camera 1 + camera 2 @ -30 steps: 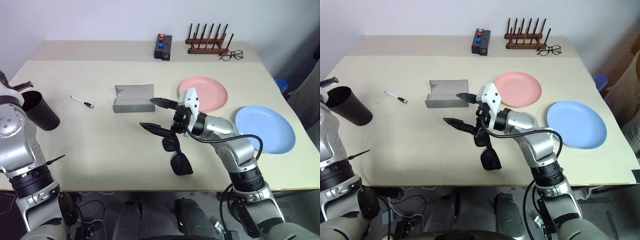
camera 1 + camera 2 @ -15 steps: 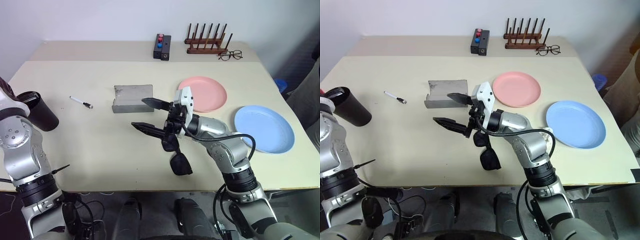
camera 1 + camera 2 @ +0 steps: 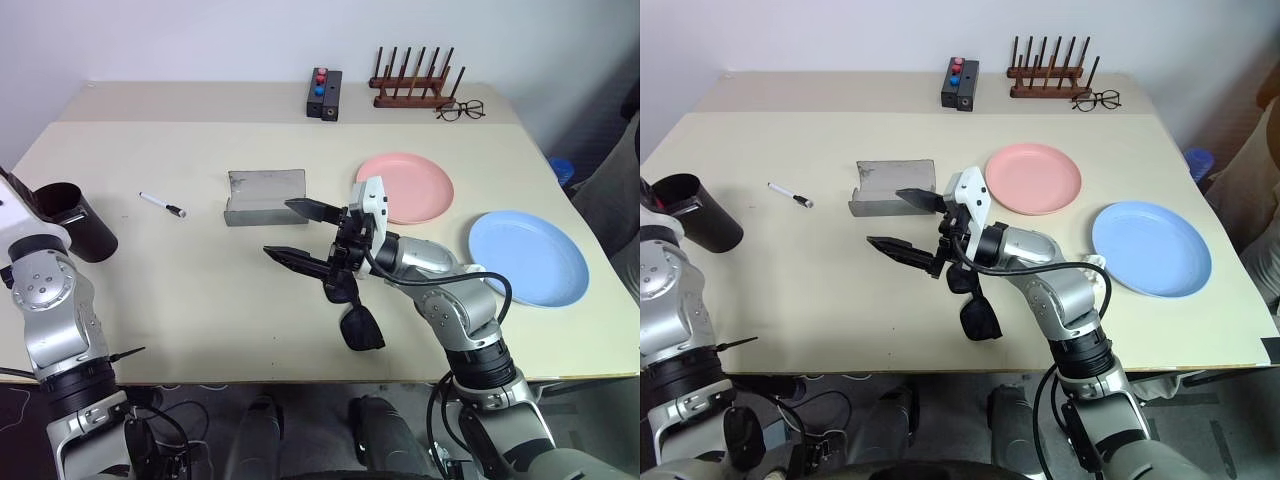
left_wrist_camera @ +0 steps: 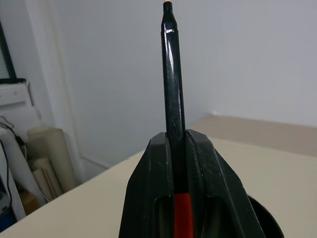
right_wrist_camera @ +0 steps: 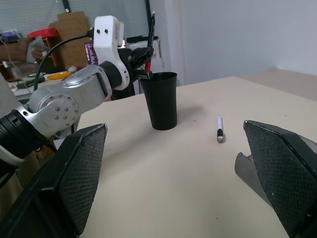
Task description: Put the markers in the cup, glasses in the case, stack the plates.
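My left gripper [image 4: 174, 136] is shut on the black marker [image 4: 173, 94] with the red band, holding it upright just over the rim of the black cup [image 3: 78, 222] at the table's left edge. From the right wrist view, that marker [image 5: 150, 37] stands above the cup [image 5: 159, 100]. The white marker [image 3: 163, 204] lies between the cup and the open grey case [image 3: 265, 196]. My right gripper [image 3: 278, 227] hangs open in mid-table, pointing left, with nothing between its fingers. The black sunglasses [image 3: 352, 305] lie on the table under its wrist. The pink plate [image 3: 410, 187] and the blue plate [image 3: 530, 257] lie apart at the right.
A small black box with coloured buttons [image 3: 326, 94], a wooden peg rack [image 3: 415, 85] and clear spectacles [image 3: 461, 109] stand along the back edge. The sunglasses lie close to the table's front edge.
My left hand has sunk, bringing the black marker down toward the cup's mouth. The right gripper has stayed open and in place.
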### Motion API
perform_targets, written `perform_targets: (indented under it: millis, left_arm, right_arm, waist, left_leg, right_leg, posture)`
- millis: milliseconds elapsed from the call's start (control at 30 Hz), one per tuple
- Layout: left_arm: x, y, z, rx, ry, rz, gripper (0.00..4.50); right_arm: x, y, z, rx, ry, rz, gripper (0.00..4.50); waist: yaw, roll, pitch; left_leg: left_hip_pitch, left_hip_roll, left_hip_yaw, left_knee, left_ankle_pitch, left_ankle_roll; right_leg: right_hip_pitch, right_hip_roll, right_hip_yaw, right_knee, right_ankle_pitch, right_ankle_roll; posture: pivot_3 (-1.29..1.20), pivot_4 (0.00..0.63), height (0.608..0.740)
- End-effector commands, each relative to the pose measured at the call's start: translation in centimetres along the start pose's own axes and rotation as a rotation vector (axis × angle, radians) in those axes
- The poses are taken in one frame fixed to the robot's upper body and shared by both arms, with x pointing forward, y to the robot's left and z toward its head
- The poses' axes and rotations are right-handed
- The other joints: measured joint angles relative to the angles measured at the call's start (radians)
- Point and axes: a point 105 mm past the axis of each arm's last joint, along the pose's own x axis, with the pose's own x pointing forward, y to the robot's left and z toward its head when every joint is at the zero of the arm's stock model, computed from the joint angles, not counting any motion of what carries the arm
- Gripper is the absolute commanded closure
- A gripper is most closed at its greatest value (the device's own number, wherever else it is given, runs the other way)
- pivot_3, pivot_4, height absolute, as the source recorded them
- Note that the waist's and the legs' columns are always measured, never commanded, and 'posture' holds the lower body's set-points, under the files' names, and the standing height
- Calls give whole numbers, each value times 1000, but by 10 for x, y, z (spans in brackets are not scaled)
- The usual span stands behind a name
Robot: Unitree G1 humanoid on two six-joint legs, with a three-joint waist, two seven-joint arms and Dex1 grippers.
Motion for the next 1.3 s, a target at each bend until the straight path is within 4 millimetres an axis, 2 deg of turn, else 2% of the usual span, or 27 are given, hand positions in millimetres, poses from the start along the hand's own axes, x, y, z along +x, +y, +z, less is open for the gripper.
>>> perform_targets:
  millis: [33, 167, 300, 400, 600, 767, 833, 933, 1000, 1067, 1200, 1300]
  left_arm:
    - [0, 2, 9, 9, -46, 4, 4455]
    - [-1, 2, 6, 4, -40, 6, 4455]
    - [-2, 3, 4, 6, -33, 13, 2818]
    - [-2, 3, 3, 10, -29, 16, 1247]
    - [-2, 3, 2, 12, -24, 24, 1247]
    - [1, -6, 15, -45, -52, 2, 1247]
    - [4, -24, 30, -90, -69, -66, 1247]
    - [5, -71, 52, -93, -62, -257, 1247]
    - [5, -91, 56, -68, -22, -317, 1247]
    - [7, -108, 48, -37, 83, -345, 1247]
    - [14, -113, 23, -70, 316, -235, 58]
    - [18, -117, 3, -57, 459, -173, 58]
  right_arm:
    - [2, 7, 12, -32, -37, 31, 0]
    - [2, 7, 12, -33, -34, 32, 0]
    - [2, 7, 11, -34, -30, 31, 0]
    - [2, 7, 10, -35, -27, 32, 0]
    - [2, 7, 10, -35, -27, 33, 0]
    - [2, 7, 10, -35, -27, 32, 0]
    - [2, 6, 10, -34, -28, 28, 0]
    - [0, 1, 10, -41, -27, 9, 0]
    - [0, -3, 10, -48, -27, -9, 0]
    - [0, -7, 10, -56, -30, -28, 0]
    - [-1, -13, 11, -69, -34, -58, 0]
    - [-2, -13, 9, -67, -32, -65, 0]
  waist:
    - [0, 0, 0]
    - [0, 0, 0]
    - [0, 0, 0]
    - [0, 0, 0]
    - [0, 0, 0]
    - [0, 0, 0]
    - [3, -1, 0]
    - [12, -1, 0]
    - [18, -1, 0]
    - [18, -1, 0]
    - [6, -1, 1]
    - [-2, -2, 1]
  left_leg:
    - [0, 0, 0, 0, 0, 0]
    - [0, 0, 0, 0, 0, 0]
    - [0, 0, 0, 0, 0, 0]
    - [0, 0, 0, 0, 0, 0]
    - [0, 0, 0, 0, 0, 0]
    - [0, 0, 0, 0, 0, 0]
    - [0, 0, 0, 0, 0, 0]
    - [-1, 0, 0, 0, 0, 0]
    - [-1, 0, 0, 0, 0, -1]
    - [-1, 0, 0, 0, 0, -1]
    - [-1, 0, 0, -1, 0, 0]
    - [-1, 0, 0, -2, 0, 0]
  right_leg:
    - [0, 0, 0, 0, 0, 0]
    - [0, 0, 0, 0, 0, 0]
    - [0, 0, 0, 0, 0, 0]
    - [0, 0, 0, 0, 0, 0]
    - [0, 0, 0, 0, 0, 0]
    - [0, 0, 0, 0, 0, -1]
    - [0, 0, 0, 0, 0, -1]
    - [0, 0, 0, -1, 0, -1]
    - [0, 0, 0, -3, 0, -1]
    - [0, 0, 0, -4, 0, -1]
    - [-1, 0, 0, -3, 1, 1]
    - [-1, 0, 0, -3, 2, 3]
  posture:
    - [0, 150, 740]
    - [0, 150, 740]
    - [0, 150, 740]
    - [0, 150, 740]
    - [0, 150, 740]
    - [0, 150, 740]
    - [0, 150, 740]
    - [0, 150, 740]
    - [0, 150, 740]
    - [0, 150, 740]
    - [0, 150, 740]
    - [0, 150, 740]
